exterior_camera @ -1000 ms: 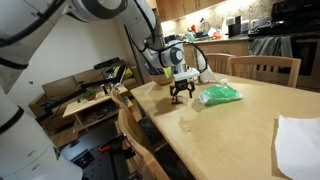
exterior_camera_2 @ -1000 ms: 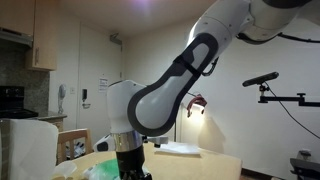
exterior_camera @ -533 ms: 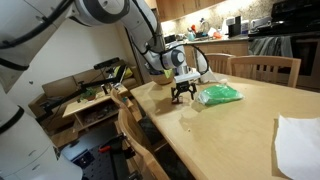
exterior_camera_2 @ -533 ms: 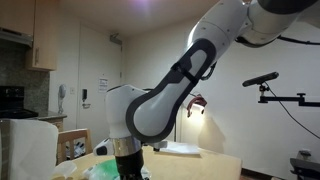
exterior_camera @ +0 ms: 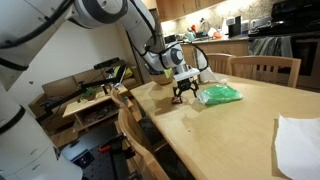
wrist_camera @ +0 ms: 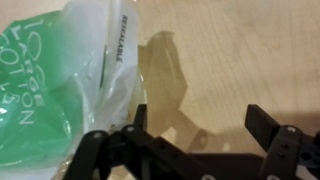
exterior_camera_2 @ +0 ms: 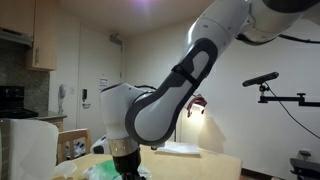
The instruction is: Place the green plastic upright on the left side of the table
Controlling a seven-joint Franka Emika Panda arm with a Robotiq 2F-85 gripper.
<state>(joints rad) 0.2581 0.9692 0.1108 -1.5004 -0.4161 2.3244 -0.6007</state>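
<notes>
The green plastic (exterior_camera: 219,95) is a light-green crinkly bag lying flat on the tan table (exterior_camera: 240,135). In the wrist view it fills the left side (wrist_camera: 55,90), with printed text on a clear edge. My gripper (exterior_camera: 182,97) hovers just above the table beside the bag, on the side away from it. Its jaws (wrist_camera: 200,120) are open and empty, with bare wood between them. In an exterior view the arm (exterior_camera_2: 140,110) hides part of the scene, and only a sliver of green (exterior_camera_2: 122,172) shows under it.
An olive-yellow bowl (exterior_camera: 160,72) sits behind the gripper. White paper (exterior_camera: 300,145) lies at the table's near corner. Wooden chairs (exterior_camera: 265,68) stand around the table, one (exterior_camera: 135,135) at the near edge. A cluttered low bench (exterior_camera: 90,98) stands beyond.
The gripper has shifted very slightly; the bag has not moved.
</notes>
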